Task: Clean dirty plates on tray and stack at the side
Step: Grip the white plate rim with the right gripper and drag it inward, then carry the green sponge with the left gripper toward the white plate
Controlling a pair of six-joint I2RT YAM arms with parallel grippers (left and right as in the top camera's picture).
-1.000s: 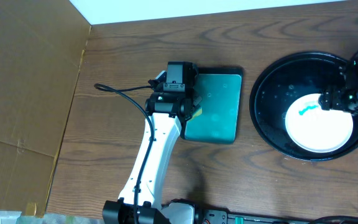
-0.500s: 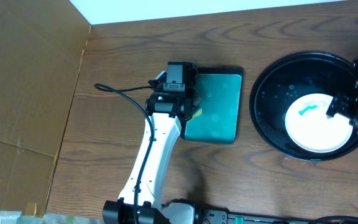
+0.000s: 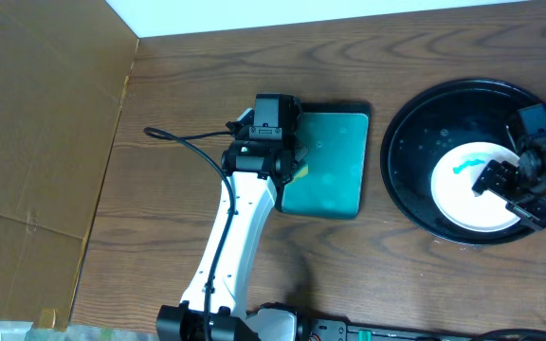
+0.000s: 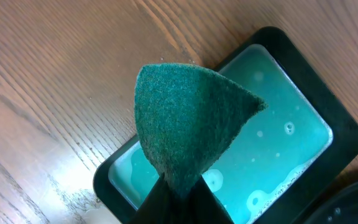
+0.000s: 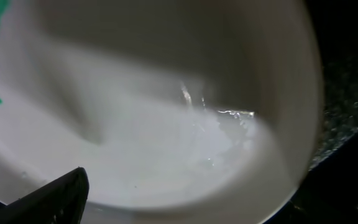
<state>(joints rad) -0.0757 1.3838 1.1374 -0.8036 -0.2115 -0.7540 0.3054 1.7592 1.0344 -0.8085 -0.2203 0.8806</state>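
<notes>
One smeared white plate [image 3: 463, 194] is lying in the black tray [image 3: 415, 142] at the frame's right, the right tool [image 3: 508, 189] is hanging open-jawed over its right edge and should be gripping the rim squarely, while the left tool [image 4: 176, 196] is clamping a green pad [image 4: 185, 124] at centre.

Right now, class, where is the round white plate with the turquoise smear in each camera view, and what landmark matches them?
Overhead: the round white plate lies at far right, inside the round glossy black tray.
Left wrist: not in it.
Right wrist: the plate fills most of the picture.
Shared landmark: the black tray, around the plate overhead, at the right wrist picture's right edge.
</notes>
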